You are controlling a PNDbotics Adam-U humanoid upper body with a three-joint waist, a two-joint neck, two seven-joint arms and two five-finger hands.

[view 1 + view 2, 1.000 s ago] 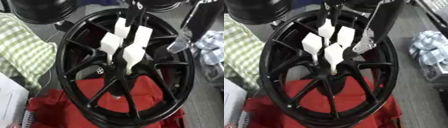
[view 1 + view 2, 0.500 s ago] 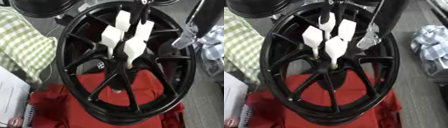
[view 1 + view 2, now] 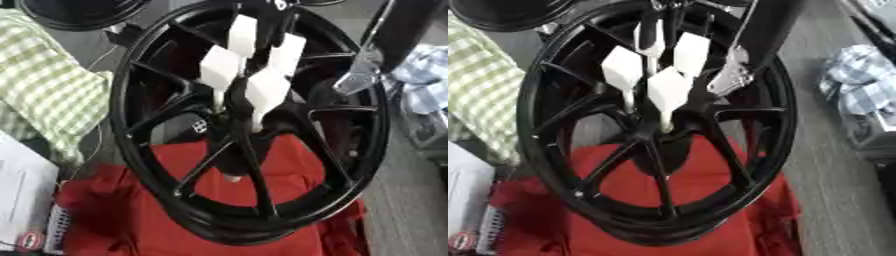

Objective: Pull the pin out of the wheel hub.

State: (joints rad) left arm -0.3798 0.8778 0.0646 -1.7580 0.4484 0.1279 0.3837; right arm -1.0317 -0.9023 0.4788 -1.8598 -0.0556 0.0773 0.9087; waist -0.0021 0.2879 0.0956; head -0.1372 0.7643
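**Wheel hub**: black, glossy, with slim spokes running from a small centre out to a deep rim. It stands tilted on a red cloth, soft and rumpled, which shows through the spoke gaps.

**Pin**: thin, pale and straight. It is one of a tight cluster of stems, each topped by a white blocks with flat, matt, squared faces. The cluster sits over the hub centre. The long axis runs from the upper part of the view down into the centre, roughly along the hub's own axis. I cannot tell how deep the stems go. A small pale tip shows just below the centre; I cannot tell what it belongs to.

**Right robot hand**: a pair of black fingers at the top centre, by the rear white blocks. I cannot tell whether it is open or closed, and I see nothing held in it. The pin lies below it in the view, near but apart. My judgement is that the move is a reach to the pin, then a pull along the stem.

**Left robot hand**: not in view.

**Surroundings**: green checked cloth at left, second black wheel at top left, blue-and-white crumpled cloth at right, grey tabletop.
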